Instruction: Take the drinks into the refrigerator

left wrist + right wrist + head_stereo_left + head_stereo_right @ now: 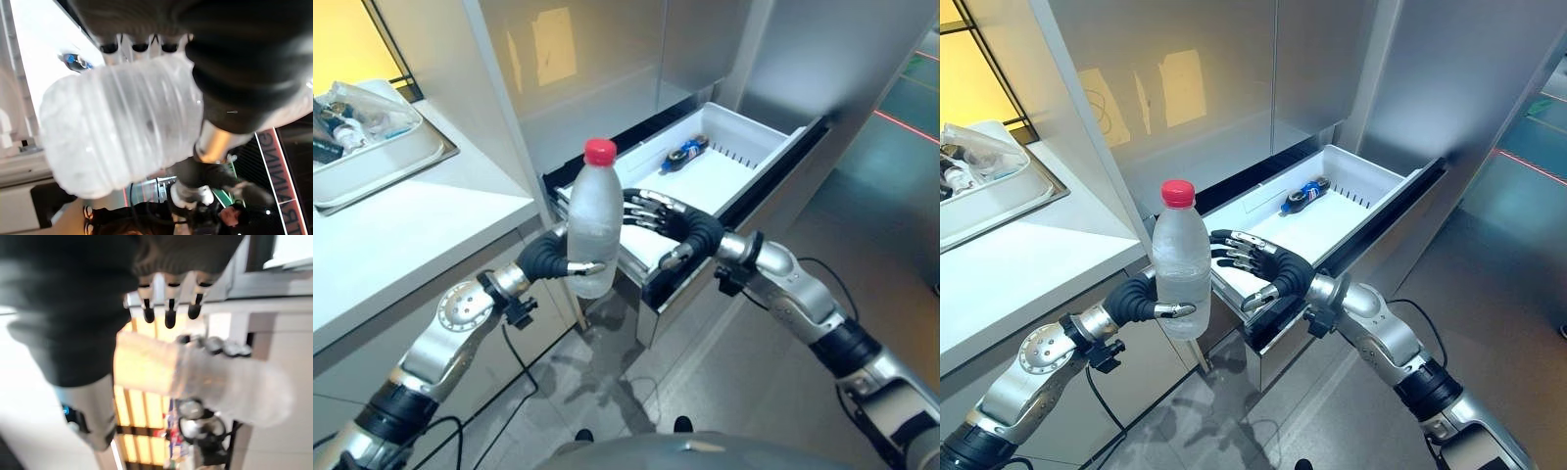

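A clear plastic bottle [594, 220] with a red cap stands upright in my left hand [548, 257], whose fingers and thumb curl round its lower half. In the left wrist view the ribbed bottle [122, 132] lies across the palm under the dark cover. My right hand [680, 223] hovers just right of the bottle, fingers spread and relaxed, not touching it; its wrist view shows the bottle [220, 382] past the straight fingers [168, 308]. Behind both hands the refrigerator's white drawer [744, 147] is pulled out. A small blue drink [685, 154] lies on its side inside it.
A white counter [401, 225] runs along the left, carrying a white tray [382, 162] of assorted items. Grey refrigerator door panels [607, 59] rise above the drawer. The drawer's dark front [695, 279] juts out below my right hand. Grey floor lies to the right.
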Robot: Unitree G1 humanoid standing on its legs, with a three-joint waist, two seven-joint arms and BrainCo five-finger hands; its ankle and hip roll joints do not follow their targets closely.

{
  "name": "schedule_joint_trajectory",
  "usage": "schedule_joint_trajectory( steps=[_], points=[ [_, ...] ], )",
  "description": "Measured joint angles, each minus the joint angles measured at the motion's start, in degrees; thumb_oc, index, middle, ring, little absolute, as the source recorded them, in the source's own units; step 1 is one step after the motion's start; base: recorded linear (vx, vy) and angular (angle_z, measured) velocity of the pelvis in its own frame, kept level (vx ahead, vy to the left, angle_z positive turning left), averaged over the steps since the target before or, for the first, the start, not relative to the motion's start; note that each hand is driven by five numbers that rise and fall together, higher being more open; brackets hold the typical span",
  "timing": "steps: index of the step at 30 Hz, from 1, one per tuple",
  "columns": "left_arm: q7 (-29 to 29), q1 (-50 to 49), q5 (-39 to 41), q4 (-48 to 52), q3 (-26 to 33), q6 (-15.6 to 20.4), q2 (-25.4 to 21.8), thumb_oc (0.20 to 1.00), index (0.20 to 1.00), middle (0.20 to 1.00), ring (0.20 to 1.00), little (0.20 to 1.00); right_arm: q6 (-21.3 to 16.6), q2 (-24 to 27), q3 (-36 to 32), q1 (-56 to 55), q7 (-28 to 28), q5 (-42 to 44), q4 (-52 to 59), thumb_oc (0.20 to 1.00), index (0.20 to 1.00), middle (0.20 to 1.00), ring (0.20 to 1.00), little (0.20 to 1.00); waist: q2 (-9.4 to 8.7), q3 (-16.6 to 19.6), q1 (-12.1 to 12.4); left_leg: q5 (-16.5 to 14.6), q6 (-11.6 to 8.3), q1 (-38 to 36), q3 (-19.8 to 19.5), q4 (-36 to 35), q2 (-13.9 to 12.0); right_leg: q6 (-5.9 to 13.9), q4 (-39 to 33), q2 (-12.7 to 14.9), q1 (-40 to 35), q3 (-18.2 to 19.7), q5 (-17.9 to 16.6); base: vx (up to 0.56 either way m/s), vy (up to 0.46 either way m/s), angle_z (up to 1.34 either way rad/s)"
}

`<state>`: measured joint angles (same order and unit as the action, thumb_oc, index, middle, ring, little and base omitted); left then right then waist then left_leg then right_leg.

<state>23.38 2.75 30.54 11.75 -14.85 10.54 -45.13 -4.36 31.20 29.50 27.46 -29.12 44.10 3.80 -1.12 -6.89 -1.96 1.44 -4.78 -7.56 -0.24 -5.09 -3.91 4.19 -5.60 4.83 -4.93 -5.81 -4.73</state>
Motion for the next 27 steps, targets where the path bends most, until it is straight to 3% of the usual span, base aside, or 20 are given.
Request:
schedule_joint_trajectory(
  steps=[5,12,27],
  points=[
    [-0.09,1.47,-0.04,-0.19,-2.04,0.00,0.38,0.200,0.200,0.200,0.200,0.200,-0.18,-1.40,0.97,3.39,1.08,0.01,-0.01,1.000,1.000,1.000,1.000,1.000,0.17,0.09,1.56,0.00,0.00,-0.06,-0.02,0.00,0.06,0.00,0.01,0.04,-0.08,-0.01,0.00,0.00,0.000,0.00],
    [-0.03,1.48,-0.06,-0.20,-2.51,0.00,1.46,0.200,0.200,0.200,0.200,0.200,-0.34,-5.57,2.42,6.56,2.54,0.50,-0.56,1.000,1.000,1.000,1.000,1.000,0.53,0.36,1.53,0.00,0.00,-0.52,0.00,0.00,0.08,0.00,0.00,0.08,-0.49,0.00,0.00,0.00,0.000,0.00],
    [0.24,0.11,-0.59,-0.25,-2.53,0.10,3.71,0.200,0.200,0.200,0.200,0.200,1.49,-4.20,3.03,0.77,0.89,2.29,-0.34,1.000,1.000,1.000,1.000,1.000,0.83,0.94,1.47,0.03,0.00,-0.51,-0.50,-0.01,0.08,0.01,0.01,0.14,-0.73,-0.74,0.06,0.00,0.000,0.01]
  ],
)
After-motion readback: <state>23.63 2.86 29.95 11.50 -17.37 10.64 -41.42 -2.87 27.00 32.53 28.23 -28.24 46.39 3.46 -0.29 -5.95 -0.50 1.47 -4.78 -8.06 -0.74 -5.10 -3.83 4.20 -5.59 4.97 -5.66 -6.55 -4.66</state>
